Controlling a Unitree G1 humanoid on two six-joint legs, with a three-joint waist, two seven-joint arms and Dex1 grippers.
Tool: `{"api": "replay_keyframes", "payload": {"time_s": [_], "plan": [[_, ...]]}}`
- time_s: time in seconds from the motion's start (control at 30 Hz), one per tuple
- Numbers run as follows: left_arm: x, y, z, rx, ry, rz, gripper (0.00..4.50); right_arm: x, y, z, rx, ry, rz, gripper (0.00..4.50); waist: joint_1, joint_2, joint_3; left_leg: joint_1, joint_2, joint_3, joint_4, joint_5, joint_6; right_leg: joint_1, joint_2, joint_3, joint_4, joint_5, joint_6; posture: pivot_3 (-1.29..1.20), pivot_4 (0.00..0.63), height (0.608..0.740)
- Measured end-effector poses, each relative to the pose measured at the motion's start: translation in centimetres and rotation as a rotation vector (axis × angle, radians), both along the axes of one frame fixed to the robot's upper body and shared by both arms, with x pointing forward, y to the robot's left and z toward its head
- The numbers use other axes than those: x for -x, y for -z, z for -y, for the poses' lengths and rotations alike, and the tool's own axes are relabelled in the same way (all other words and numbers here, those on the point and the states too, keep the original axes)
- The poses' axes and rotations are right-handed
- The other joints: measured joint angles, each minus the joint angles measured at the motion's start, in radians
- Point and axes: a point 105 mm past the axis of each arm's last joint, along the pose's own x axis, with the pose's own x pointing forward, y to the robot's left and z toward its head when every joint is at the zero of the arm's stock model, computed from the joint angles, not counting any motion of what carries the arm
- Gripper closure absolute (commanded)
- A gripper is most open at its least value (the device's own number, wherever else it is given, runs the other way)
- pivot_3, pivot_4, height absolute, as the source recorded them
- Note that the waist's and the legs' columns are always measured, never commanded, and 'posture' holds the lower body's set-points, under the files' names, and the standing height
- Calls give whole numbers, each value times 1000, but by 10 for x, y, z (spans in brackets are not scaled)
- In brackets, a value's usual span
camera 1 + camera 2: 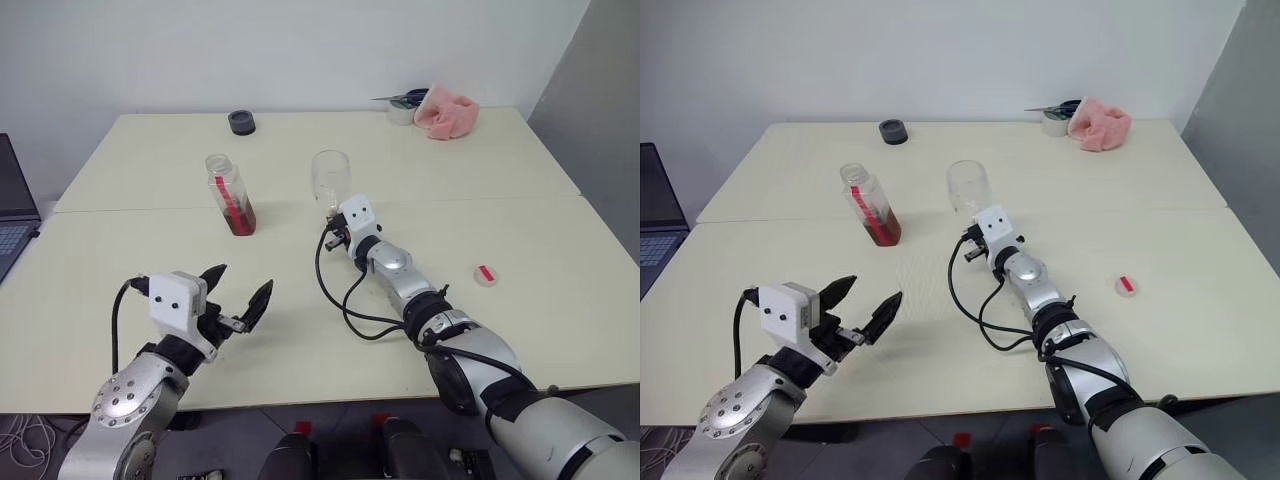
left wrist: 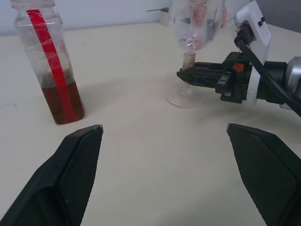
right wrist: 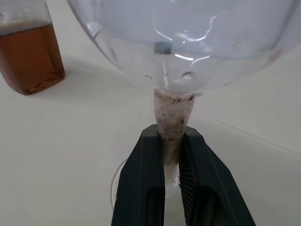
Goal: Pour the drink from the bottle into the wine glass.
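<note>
Right gripper point(image 3: 171, 155) clamped on stem of wine glass point(image 1: 331, 178), centre of head view; glass upright, foot on table point(image 1: 140, 260), bowl empty. Left gripper point(image 1: 240, 295) lower left of frame, fingers spread wide, holding nothing, hovering over table well short of bottle. Bottle point(image 1: 231, 195) upright, centre-left, just left of glass and apart from it; no cap on, red strip down its side. Drink point(image 1: 241, 218) dark reddish-brown, filling only bottom part of bottle. Whitish cap point(image 1: 485, 274) with red strip across it lying on table at right, well apart from bottle. Dark round object point(image 1: 241, 122) at far edge, upper centre-left. Pink cloth point(image 1: 446, 110) and tape roll point(image 1: 402, 111) upper right. Laptop point(image 1: 14, 215) at left edge.
</note>
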Motion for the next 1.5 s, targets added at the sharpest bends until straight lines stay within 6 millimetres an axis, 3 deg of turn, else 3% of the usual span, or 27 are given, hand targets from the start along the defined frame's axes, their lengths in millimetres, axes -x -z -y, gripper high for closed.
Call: {"api": "replay_keyframes", "payload": {"time_s": [0.17,0.33,0.37,0.6,0.73,0.83,1.07,1.27,1.5], "plan": [[-1,1,-1,-4,-4,-1,0,4,22,11,20,21,-57,1977,-3,0,0,0,0,1,0,0,0,-1,0,0,0,0,0,0,150,740],[-1,0,0,-3,-4,9,0,4,24,13,26,25,-62,216,-5,0,0,0,0,0,0,0,0,-1,0,0,0,0,0,0,150,740],[-1,0,1,-2,-2,8,0,4,24,13,27,26,-62,40,-5,0,0,0,0,1,0,0,0,-1,0,0,0,0,0,0,150,740],[-6,0,3,4,-19,21,0,8,25,20,16,-15,-47,40,-4,0,0,0,0,0,0,0,0,0,0,0,0,0,0,0,150,740],[-20,20,-3,13,-118,-7,0,18,19,43,20,-37,-5,40,4,0,0,-1,0,0,0,0,0,0,0,0,-1,0,0,0,150,740],[-35,28,-3,8,-177,-5,0,36,4,67,65,-59,41,40,20,0,0,-1,0,-1,0,0,0,0,-1,0,0,0,0,0,150,740],[-82,10,-12,-12,-313,94,0,104,-56,92,143,-251,76,40,23,-1,0,-1,0,-2,1,0,0,1,-1,-2,-1,0,1,0,150,740],[-99,14,-20,-37,-363,89,0,144,-97,93,53,-432,84,40,23,-2,0,-1,0,-2,1,0,0,1,-1,-2,-1,0,0,0,150,740],[-103,16,-25,-60,-371,99,0,154,-103,87,12,-491,49,40,26,-2,0,-1,-1,-2,1,0,0,1,-1,-2,-1,0,0,0,150,740]]}}
